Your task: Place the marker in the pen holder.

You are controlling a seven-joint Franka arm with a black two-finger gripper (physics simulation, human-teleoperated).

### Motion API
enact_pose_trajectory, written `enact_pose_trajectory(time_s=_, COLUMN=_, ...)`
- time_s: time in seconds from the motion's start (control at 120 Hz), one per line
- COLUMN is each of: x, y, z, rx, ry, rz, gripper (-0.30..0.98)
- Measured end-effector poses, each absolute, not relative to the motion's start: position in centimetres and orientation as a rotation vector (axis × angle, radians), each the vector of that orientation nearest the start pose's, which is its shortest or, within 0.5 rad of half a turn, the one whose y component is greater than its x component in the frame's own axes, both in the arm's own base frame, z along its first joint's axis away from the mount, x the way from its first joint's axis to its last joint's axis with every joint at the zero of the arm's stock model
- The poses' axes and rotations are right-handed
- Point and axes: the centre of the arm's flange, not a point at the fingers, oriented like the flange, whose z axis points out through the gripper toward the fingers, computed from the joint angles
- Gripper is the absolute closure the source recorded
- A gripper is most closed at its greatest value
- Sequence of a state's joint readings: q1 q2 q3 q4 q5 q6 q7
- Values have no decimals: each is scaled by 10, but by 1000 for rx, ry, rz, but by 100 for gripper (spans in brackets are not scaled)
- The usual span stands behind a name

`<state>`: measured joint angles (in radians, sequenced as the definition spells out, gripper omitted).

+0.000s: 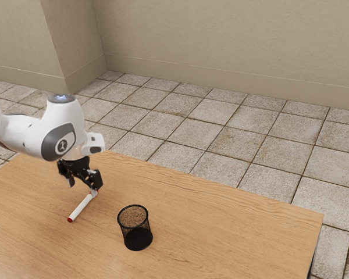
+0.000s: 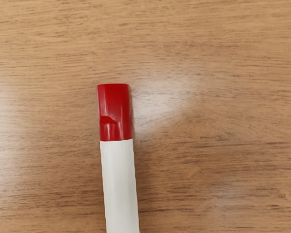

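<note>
A: Pen holder (image 1: 138,237) first. Position?

B: Upright on the table (image 1: 221,232), nearest the camera of the items noted, well apart from the corner at the exterior view's right.

A: Marker (image 1: 80,208)?

B: Outside the holder, apparently flat on the table, farther from that corner. Wrist view: red cap (image 2: 115,111).

A: Behind it, your gripper (image 1: 83,187)?

B: Released, fingers apart, nothing grasped. It is near the marker's end that lies closer to the table's far edge. Contact: cannot tell.

A: Step in hand?

B: My judgement: lining up the pick. Next, you straddle the barrel, lower if needed and close. After that, lift above the holder's rim and tip the marker upright.
</note>
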<state>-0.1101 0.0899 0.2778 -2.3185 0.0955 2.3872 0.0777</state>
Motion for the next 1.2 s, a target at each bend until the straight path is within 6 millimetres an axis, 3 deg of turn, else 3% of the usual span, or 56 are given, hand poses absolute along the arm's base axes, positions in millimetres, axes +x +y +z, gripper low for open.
enact_pose_trajectory(time_s=0.275, x=511, y=91, z=270, rx=-3042, ry=81, rz=29, gripper=0)
enact_pose_trajectory(time_s=0.733, x=506, y=94, z=253, rx=-3058, ry=90, rz=53, gripper=0)
enact_pose_trajectory(time_s=1.05, x=506, y=96, z=252, rx=-3064, ry=64, rz=65, gripper=21)
enact_pose_trajectory(time_s=1.2, x=517, y=99, z=248, rx=-3064, ry=39, rz=76, gripper=27)
